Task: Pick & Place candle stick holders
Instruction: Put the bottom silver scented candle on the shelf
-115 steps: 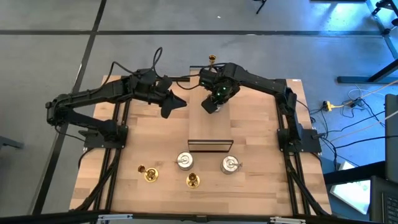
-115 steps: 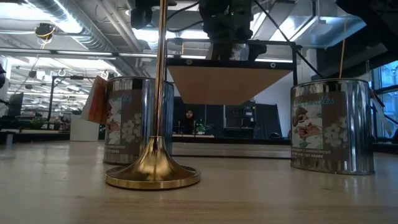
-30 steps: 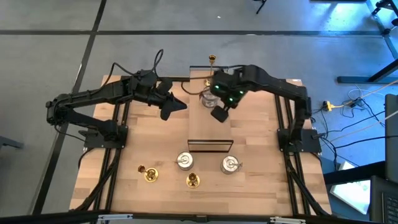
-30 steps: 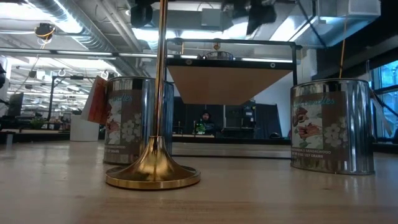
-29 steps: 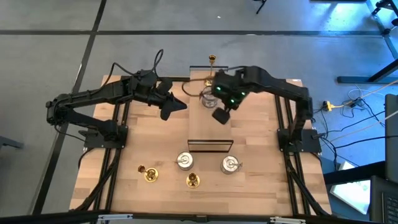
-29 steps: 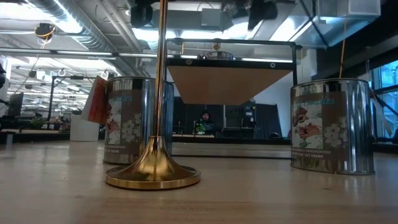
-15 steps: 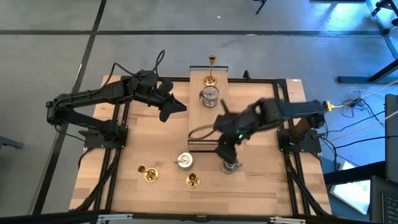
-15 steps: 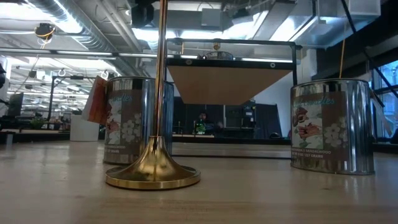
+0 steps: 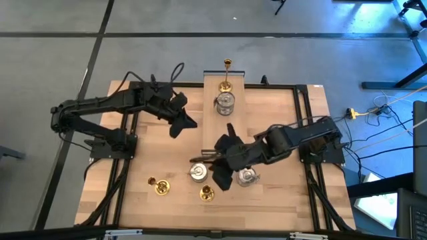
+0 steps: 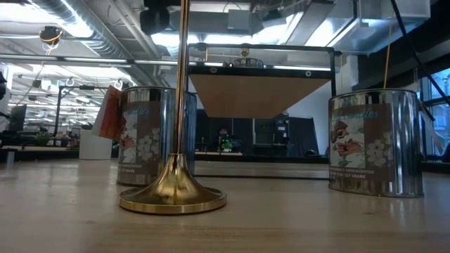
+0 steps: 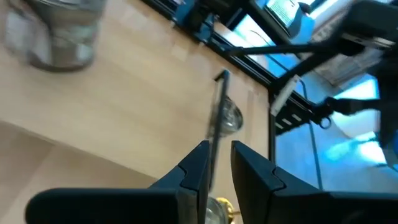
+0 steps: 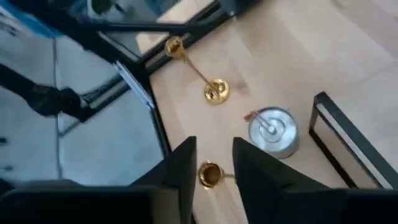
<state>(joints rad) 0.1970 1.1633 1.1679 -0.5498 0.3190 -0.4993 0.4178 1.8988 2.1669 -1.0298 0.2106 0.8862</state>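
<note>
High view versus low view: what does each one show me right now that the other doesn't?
Only the high view shows both arms, the right gripper high over the front holders, the left gripper hanging over the table's left half, and the fallen brass holder at the front left.

Only the low view shows the flower labels on the silver tins and the room behind.

Both show the raised shelf, the two front tins and an upright brass holder.

Right arm [image 9: 267, 148] partly hides one silver holder [image 9: 248, 177]; left wrist view blurred.
</note>
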